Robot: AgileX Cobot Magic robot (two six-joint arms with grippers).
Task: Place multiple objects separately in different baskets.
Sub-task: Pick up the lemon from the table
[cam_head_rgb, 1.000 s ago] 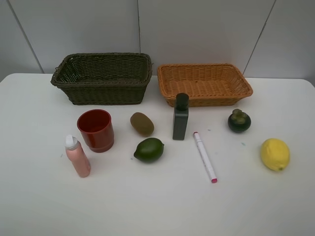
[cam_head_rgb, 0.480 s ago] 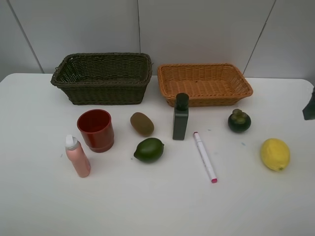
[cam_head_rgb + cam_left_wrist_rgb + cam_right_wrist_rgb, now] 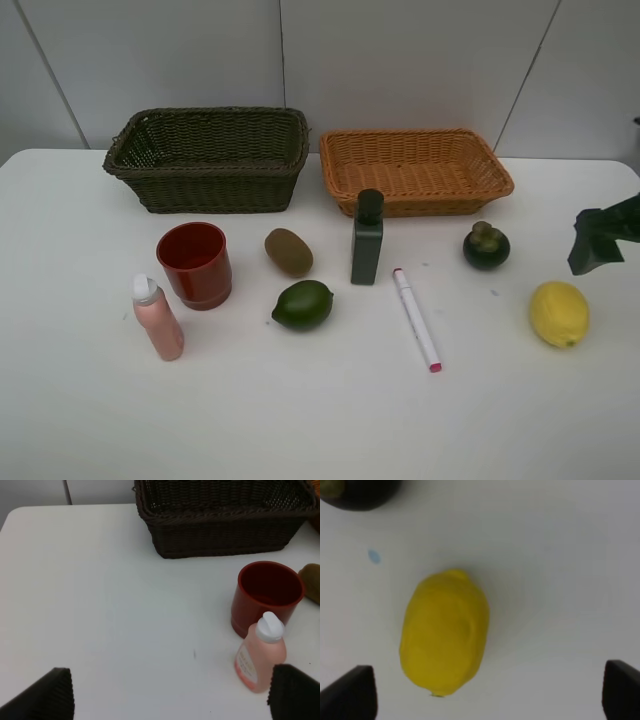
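Right fingers [image 3: 350,695] apart, empty, over lemon [image 3: 444,632] by right edge of worktop [image 3: 300,430]: likely placed for a grasp. Left fingers [image 3: 45,695] apart, empty.

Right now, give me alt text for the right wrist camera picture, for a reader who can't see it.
A yellow lemon lies on a white table, seen from above between the two dark fingertips of the open right hand, which does not touch it. The edge of a dark mangosteen shows at one corner.
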